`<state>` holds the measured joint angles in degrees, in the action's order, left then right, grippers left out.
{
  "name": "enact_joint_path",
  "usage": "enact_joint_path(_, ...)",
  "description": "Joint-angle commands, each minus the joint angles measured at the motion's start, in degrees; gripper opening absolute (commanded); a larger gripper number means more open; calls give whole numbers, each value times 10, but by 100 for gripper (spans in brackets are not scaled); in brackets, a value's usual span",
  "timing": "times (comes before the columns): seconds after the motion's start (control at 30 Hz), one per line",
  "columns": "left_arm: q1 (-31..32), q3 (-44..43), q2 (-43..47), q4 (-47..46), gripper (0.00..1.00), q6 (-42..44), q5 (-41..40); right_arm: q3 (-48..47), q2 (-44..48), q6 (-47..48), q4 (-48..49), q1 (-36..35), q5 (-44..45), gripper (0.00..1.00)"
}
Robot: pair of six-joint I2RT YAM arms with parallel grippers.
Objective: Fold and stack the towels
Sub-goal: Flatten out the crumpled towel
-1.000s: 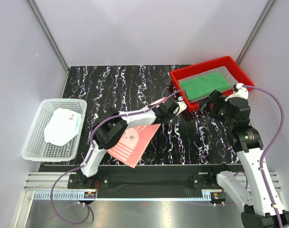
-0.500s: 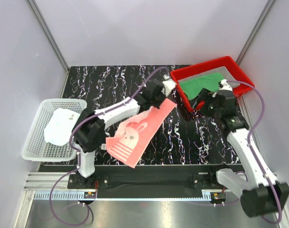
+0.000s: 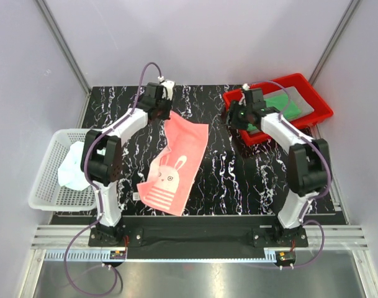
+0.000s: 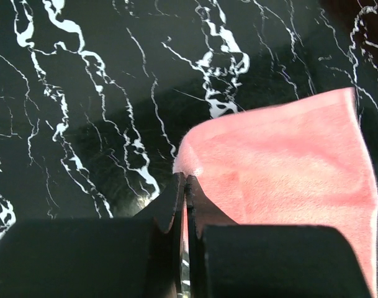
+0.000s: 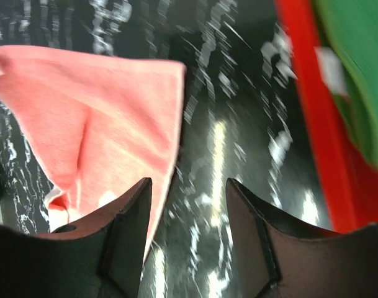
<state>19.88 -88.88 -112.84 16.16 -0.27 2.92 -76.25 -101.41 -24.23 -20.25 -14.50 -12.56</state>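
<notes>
The left gripper [image 3: 166, 113] has dragged the pink towel [image 3: 174, 166] toward the tabletop's far edge, clamped on its corner; the right gripper [image 5: 187, 205] hangs parted, empty.

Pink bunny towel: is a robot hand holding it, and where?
Yes. The left gripper pinches the soft pink terry towel by its far left corner. The right gripper holds nothing.

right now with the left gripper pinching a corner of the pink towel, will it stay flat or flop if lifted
Probably flops: the pink towel already creases near the pinched corner under the left gripper. It looks thin and light, so it should lift easily. On the table it would likely drag and bunch rather than slide stiffly.
</notes>
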Motion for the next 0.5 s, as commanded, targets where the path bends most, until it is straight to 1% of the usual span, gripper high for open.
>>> enact_joint_path(0.0,-26,-40,-15,-18,0,-12,64,-108,-82,51,13,-24,-53,58)
enact_joint_path(0.03,-34,-44,-24,-19,0,-15,71,-149,-103,56,13,-26,-62,58)
enact_joint_path(0.07,-42,-45,-29,-23,0,-18,94,-169,-123,57,14,-27,-74,59)
enact_joint_path(0.1,-57,-47,-34,-23,0,-19,103,-191,-165,50,14,-28,-94,59)
enact_joint_path(0.13,-63,-53,-47,-21,0,-22,113,-238,-187,44,5,-28,-100,59)
enact_joint_path(0.2,-77,-63,-61,-14,0,-25,133,-285,-248,31,-14,-32,-100,59)
enact_joint_path(0.23,-80,-73,-76,-11,0,-25,139,-321,-265,30,-23,-39,-88,58)
enact_joint_path(0.33,-88,-103,-99,8,0,-23,158,-383,-322,32,-51,-54,-44,57)
enact_joint_path(0.47,-89,-128,-121,25,0,-15,169,-428,-381,30,-73,-60,-13,56)
